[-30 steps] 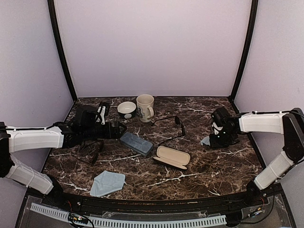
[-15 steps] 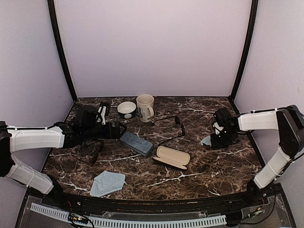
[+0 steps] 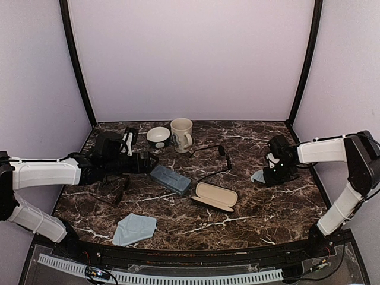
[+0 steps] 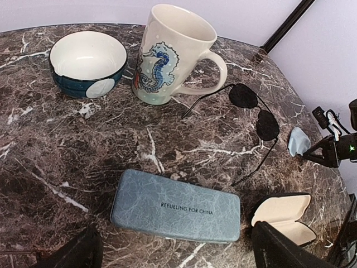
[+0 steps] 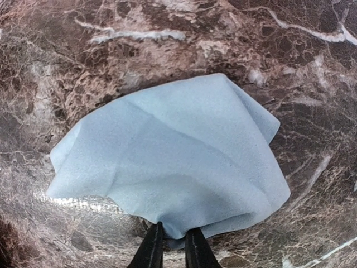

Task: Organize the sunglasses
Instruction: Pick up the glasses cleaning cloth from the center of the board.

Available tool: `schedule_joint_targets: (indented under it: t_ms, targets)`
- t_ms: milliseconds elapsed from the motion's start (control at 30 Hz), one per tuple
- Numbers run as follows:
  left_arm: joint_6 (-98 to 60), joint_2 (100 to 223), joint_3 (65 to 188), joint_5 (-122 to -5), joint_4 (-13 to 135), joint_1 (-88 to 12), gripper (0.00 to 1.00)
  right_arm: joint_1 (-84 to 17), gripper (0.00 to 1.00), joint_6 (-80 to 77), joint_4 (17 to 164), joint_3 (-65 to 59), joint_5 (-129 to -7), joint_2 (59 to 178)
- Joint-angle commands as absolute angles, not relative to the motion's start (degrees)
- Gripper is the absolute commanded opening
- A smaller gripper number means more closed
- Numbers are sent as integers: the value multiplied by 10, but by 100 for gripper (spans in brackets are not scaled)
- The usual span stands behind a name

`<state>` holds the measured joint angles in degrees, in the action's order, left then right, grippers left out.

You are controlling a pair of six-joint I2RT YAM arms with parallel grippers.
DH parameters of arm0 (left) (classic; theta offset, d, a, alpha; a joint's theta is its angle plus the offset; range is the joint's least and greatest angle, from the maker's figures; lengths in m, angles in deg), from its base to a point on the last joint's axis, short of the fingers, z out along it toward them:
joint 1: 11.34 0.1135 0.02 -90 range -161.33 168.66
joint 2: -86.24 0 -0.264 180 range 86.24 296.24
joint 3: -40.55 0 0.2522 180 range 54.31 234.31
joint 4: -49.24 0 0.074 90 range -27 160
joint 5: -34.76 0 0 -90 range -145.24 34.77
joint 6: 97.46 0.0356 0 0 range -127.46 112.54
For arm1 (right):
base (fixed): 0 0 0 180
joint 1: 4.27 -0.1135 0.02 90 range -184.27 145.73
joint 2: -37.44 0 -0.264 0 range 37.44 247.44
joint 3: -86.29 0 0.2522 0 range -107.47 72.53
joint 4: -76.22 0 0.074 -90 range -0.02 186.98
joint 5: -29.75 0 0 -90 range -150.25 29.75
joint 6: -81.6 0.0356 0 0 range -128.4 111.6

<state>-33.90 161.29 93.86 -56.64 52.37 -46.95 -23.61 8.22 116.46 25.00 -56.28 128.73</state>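
Two pairs lie on the table in the top view: wire sunglasses mid-table beyond the open case, and a brown pair beside the left arm. Left wrist: the left gripper hovers wide open over the blue case; the wire sunglasses look light, springy and fragile, best taken at the bridge, off the lenses. Right wrist: the right gripper is pinched on a cloth edge.

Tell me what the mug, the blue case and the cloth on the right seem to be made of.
The mug looks like glazed ceramic: glossy, with a printed seahorse. The blue case seems a hard shell in matte marbled covering: flat, crisp-edged. The cloth is thin soft fabric, perhaps microfibre: it folds.
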Motion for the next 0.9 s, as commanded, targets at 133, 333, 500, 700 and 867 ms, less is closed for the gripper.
schedule_joint_targets:
  t_ms: [133, 333, 500, 700, 867]
  targets:
    - [-349, 1616, 939, -572, 510, -469, 95, -234, 10, 91, 1172, 265, -592, 1256]
    - [-348, 1618, 941, -574, 508, -469, 95, -246, 0, 85, 1194, 247, -612, 1232]
    - [-339, 1620, 946, -575, 507, -469, 95, -257, 0, 73, 1224, 218, -644, 1206]
    - [-307, 1622, 952, -599, 483, -480, 93, -284, 0, 57, 1267, 145, -725, 1173]
    - [-231, 1620, 950, -633, 414, -524, 91, -331, 0, 46, 1311, 41, -798, 1178]
